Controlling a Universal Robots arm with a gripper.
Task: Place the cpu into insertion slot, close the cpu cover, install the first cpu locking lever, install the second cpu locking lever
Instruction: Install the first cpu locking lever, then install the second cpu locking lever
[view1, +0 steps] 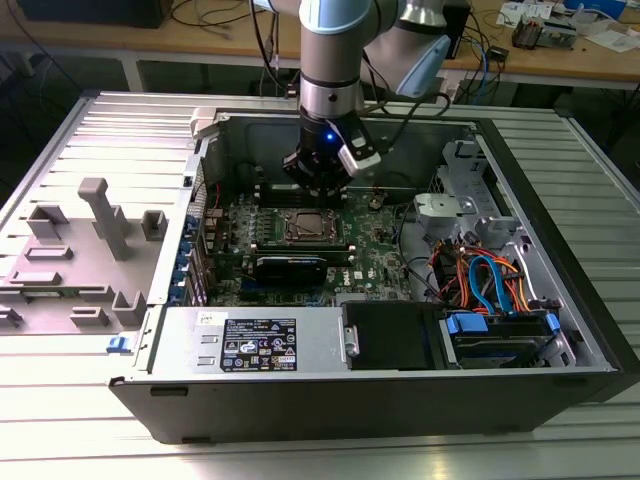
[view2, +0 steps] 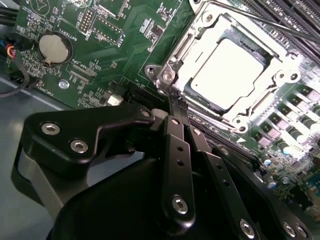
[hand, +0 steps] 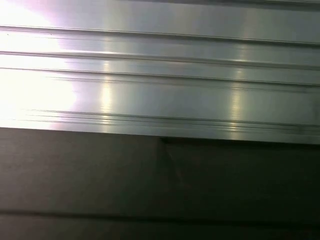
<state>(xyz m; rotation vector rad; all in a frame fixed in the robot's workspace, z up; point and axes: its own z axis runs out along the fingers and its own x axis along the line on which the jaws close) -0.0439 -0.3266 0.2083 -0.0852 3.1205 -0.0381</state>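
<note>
Just past hand (view2: 176, 102), cpu (view2: 231, 70) sits under cpu cover (view2: 280, 80).

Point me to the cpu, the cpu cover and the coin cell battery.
cpu (view2: 234, 70): second wrist view, middle of its silver top.
cpu cover (view2: 176, 62): second wrist view, the metal frame strip along one edge of the chip.
coin cell battery (view2: 52, 47): second wrist view, centre of the round cell.
</note>
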